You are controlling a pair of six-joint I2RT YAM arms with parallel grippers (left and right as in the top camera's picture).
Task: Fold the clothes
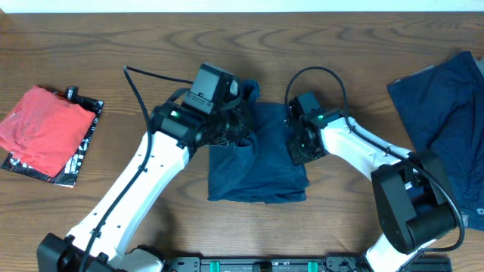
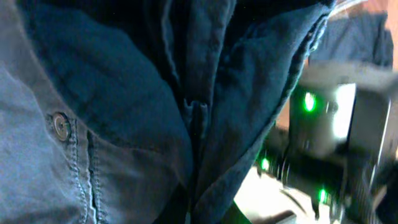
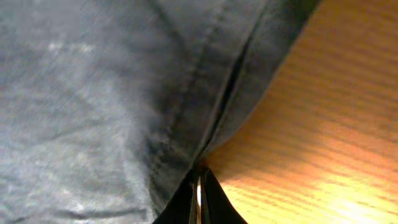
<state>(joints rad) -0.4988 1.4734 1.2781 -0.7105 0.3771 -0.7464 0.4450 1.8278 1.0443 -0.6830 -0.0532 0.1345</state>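
Dark navy shorts (image 1: 257, 162) lie partly folded in the middle of the table. My left gripper (image 1: 236, 125) is at their upper left edge, with cloth bunched up around it. In the left wrist view the shorts (image 2: 124, 93) fill the frame, with a button (image 2: 60, 124) and stitched seams. The left fingers are hidden under the cloth and seem shut on it. My right gripper (image 1: 297, 145) is at the shorts' right edge. In the right wrist view its fingertips (image 3: 199, 190) are pinched together on the hem of the shorts (image 3: 93, 106), just above the wood.
A second navy garment (image 1: 450, 121) lies spread at the right edge of the table. A folded red garment (image 1: 41, 128) lies on a black bag (image 1: 79, 151) at the far left. My right arm with green lights (image 2: 323, 137) is close by in the left wrist view.
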